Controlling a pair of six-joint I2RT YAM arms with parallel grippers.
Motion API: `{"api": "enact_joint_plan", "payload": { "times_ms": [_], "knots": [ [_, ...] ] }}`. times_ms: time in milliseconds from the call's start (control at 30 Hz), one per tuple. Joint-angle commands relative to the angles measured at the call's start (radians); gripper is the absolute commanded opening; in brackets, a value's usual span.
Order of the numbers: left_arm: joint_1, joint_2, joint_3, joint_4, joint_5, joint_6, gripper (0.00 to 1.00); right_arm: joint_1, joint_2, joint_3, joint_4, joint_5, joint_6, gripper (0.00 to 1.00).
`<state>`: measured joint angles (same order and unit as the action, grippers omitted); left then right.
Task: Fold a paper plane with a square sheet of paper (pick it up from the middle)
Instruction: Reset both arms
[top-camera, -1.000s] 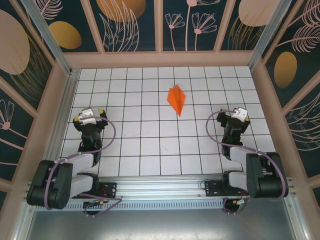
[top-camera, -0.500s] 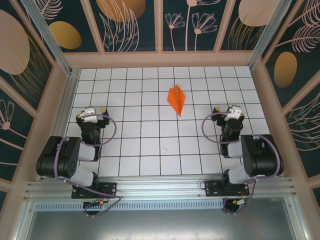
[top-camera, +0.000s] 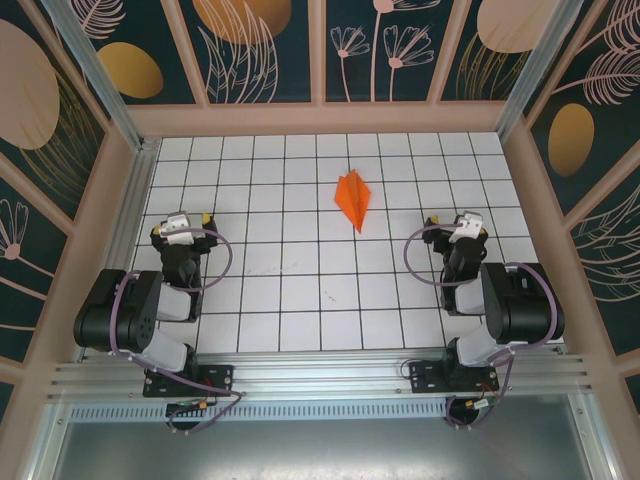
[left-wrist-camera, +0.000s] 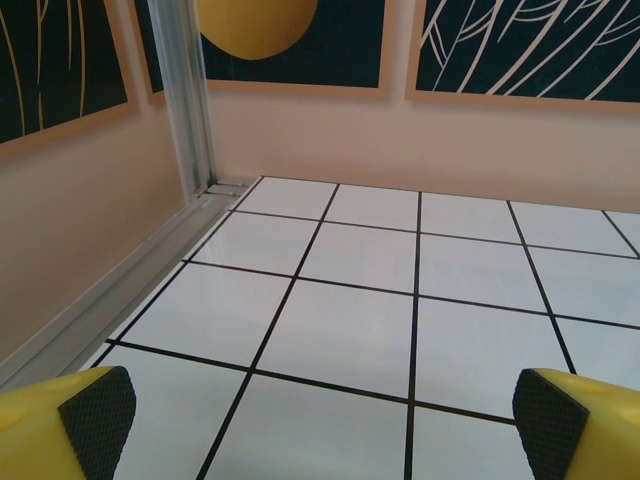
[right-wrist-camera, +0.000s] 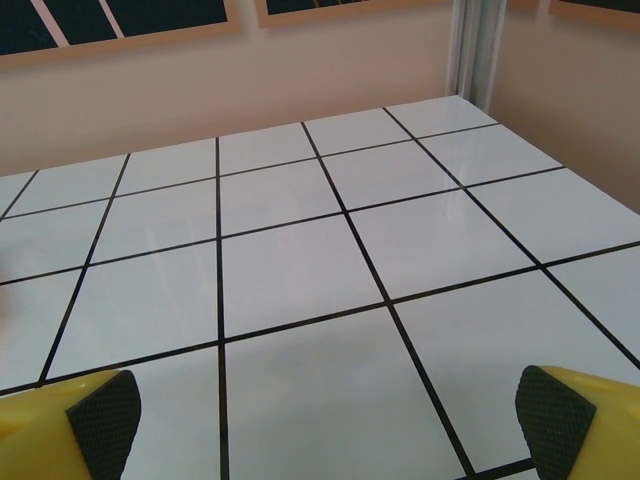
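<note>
Spanning the middle of the overhead view, the tiled table (top-camera: 300, 300) carries little besides the robot. Both arms' elbows have swung up-frame in the last second. The left arm (top-camera: 120, 315), which was already bent at the lower left, now has its elbow up and left of its base, and the right arm (top-camera: 515, 305) mirrors it at the lower right. Over the last half second they have barely moved, which reads as a rest pose.

The left gripper (top-camera: 180, 225) and right gripper (top-camera: 460, 225) point up-frame at mid-height, well apart from each other and from the paper. Each wrist view shows jaws spread wide with nothing between them. The left pads (left-wrist-camera: 98, 412) sit in the bottom corners over bare tiles, and the right pads (right-wrist-camera: 105, 415) do likewise.

The plane (top-camera: 352, 198), a narrow orange dart with its tip toward the bottom of the frame, lies flat just above centre, untouched. It has not shifted. Judged from this, the folding looks done, and the arms' stillness marks the end of the task.
</note>
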<state>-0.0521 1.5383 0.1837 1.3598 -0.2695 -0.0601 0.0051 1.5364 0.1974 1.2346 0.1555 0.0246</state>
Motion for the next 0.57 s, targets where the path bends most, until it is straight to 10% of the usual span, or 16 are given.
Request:
{"api": "enact_joint_plan", "payload": {
  "times_ms": [0,533],
  "knots": [
    [0.006,0.005,0.004,0.059,-0.006,-0.014,0.98,-0.007,0.005,0.014,0.054,-0.017,0.011,0.99],
    [0.006,0.008,0.016,0.036,-0.003,-0.015,0.98,-0.007,0.004,0.015,0.053,-0.017,0.011,0.99]
  ]
}}
